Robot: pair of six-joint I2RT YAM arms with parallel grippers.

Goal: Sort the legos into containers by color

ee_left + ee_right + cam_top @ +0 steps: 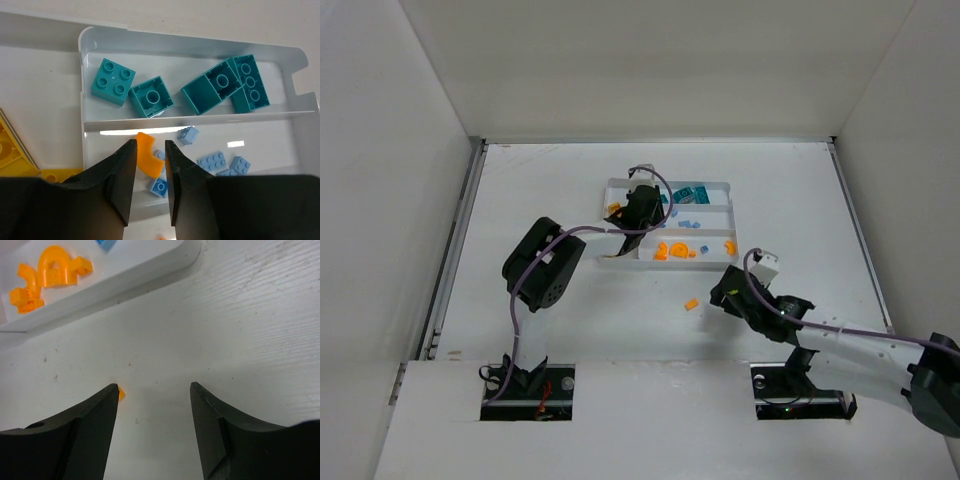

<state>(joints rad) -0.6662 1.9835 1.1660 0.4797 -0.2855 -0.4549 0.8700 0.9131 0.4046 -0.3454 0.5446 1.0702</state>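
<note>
The white tray [720,185] holds the containers, with teal legos [150,96] in the far long section and light blue legos [213,161] in the middle one. Orange legos [50,270] lie in the near section. My left gripper [638,215] hangs over the tray. Its jaws stand narrowly apart, and a curved orange lego [149,157] spans the gap between the left gripper's [150,145] tips. My right gripper [720,293] is open low over the table with nothing between its fingers. One loose orange lego [691,303] lies just left of it and peeks out by the left fingertip [121,394].
Yellow legos [10,150] lie in the tall narrow section at the tray's left end. White walls enclose the table on three sides. The tray's near rim [125,280] runs just beyond my right gripper [155,387].
</note>
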